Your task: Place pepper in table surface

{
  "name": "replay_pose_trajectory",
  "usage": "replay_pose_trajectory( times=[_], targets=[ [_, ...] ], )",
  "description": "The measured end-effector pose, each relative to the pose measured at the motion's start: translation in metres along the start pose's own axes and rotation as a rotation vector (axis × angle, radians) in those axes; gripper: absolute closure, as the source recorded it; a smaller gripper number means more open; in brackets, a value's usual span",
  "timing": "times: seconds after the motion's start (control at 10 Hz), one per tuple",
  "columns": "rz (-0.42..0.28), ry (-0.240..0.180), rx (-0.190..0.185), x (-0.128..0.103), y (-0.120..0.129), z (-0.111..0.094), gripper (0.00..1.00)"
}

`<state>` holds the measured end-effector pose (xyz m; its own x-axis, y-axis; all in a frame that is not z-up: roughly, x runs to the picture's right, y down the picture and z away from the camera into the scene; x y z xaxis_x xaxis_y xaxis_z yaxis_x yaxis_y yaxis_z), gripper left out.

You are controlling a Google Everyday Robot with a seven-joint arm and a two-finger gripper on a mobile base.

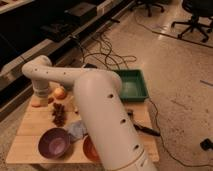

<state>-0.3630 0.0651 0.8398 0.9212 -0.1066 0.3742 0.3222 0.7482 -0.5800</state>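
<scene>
Across the middle of my view runs the robot's thick white jointed arm, rising from the bottom edge, bending at an elbow on the left and dropping toward the table's far left corner. Under it lies the pale wooden rectangular table surface, with a green rectangular plastic tray at its far right end. Near the front edge sits a round purple bowl, and just beside that an orange-red bowl, half hidden by the arm. Behind them is a dark reddish-brown bunch, then a round orange-yellow fruit.

The gripper hangs low at that far left corner, and the slim, tapered orange-red pepper shows right at its tip, down at board level. I cannot tell whether the gripper is clamped on the pepper or has let go, nor whether the pepper touches the wood.

I judge the pepper light, smooth-skinned and a little slippery, firm but bruisable. I would hold it across its thicker middle with modest force, since the taper could slide out.
</scene>
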Motion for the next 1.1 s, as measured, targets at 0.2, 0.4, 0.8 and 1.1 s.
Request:
replay_pose_trajectory(
  times=[0.2, 0.4, 0.8, 1.1],
  targets=[
    [-0.048, -0.007, -0.011, 0.003, -0.008, 0.012, 1.0],
    [-0.141, -0.039, -0.018, 0.007, -0.017, 0.021, 1.0],
    [-0.237, -0.095, -0.041, 0.006, -0.026, 0.033, 1.0],
    [-0.355, -0.131, -0.058, -0.004, -0.029, 0.041, 1.0]
  ],
)
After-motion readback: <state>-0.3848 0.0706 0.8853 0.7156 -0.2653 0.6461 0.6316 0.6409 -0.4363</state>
